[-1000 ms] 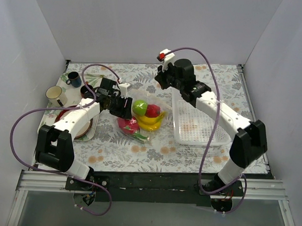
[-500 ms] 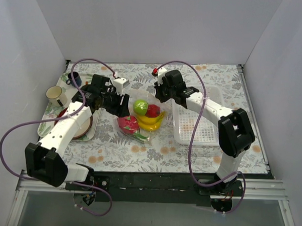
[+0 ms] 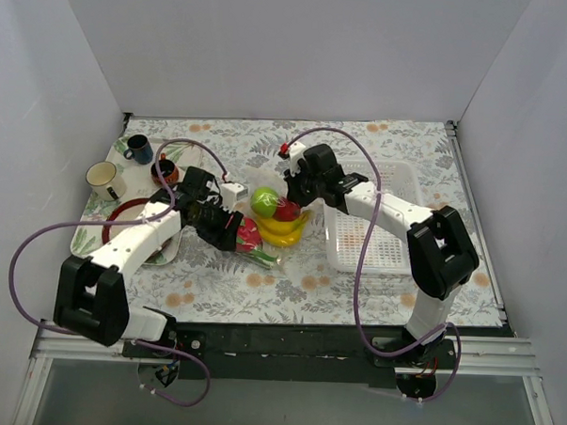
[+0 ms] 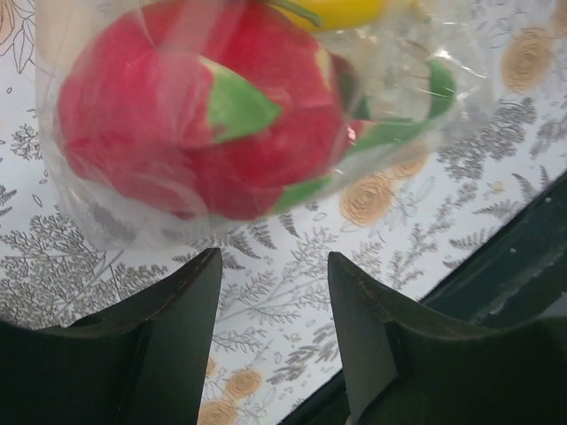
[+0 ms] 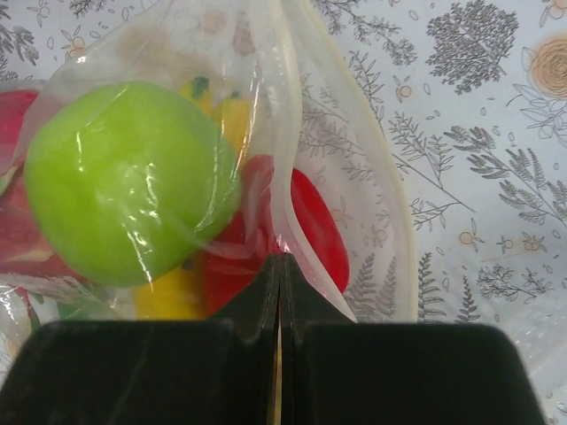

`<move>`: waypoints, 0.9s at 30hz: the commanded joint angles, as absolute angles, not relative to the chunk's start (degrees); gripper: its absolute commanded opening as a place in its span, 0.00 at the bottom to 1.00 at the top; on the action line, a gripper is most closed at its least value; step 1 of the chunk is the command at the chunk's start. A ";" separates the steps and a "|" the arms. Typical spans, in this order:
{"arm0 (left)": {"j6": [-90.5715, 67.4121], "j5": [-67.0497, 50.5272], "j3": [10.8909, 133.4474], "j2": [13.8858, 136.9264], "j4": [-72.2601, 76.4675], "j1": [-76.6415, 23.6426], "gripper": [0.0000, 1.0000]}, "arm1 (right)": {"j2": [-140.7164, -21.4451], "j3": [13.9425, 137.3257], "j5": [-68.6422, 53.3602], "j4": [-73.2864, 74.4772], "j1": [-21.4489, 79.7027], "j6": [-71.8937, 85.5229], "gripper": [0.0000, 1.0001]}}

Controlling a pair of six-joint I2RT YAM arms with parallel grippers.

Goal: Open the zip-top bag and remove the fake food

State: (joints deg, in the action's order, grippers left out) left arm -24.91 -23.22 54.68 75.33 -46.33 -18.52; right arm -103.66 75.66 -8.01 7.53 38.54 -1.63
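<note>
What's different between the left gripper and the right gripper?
The left gripper has its jaws apart with nothing between them; the right gripper has its jaws pressed shut above the zip-top bag. The left gripper faces the pink-red fruit; the right gripper sits by the green apple. Both have black jaws and are close to the same bag.

Plain white walls enclose a table (floral-patterned cloth).

left gripper partly open, right gripper closed
</note>
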 commanded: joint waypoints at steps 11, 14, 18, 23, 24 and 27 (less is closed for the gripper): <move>-25.31 -14.59 64.42 89.91 -35.51 -16.79 0.49 | -95.90 65.92 -9.05 10.02 48.33 3.16 0.01; -25.49 -15.03 66.97 92.19 -35.42 -15.56 0.49 | -93.53 63.03 -8.26 9.76 50.97 3.95 0.01; -26.01 -15.99 69.25 94.39 -35.33 -15.03 0.49 | -91.06 59.60 -8.43 9.32 54.39 5.71 0.01; -26.98 -16.61 71.98 97.11 -34.98 -15.03 0.49 | -89.56 57.66 -10.55 8.52 57.30 6.24 0.01; -27.07 -16.70 72.16 97.38 -34.98 -15.03 0.49 | -89.47 57.57 -10.46 8.87 57.57 6.15 0.01; -27.16 -16.70 72.42 97.82 -35.24 -14.94 0.49 | -87.72 56.69 -8.71 8.79 57.48 5.19 0.01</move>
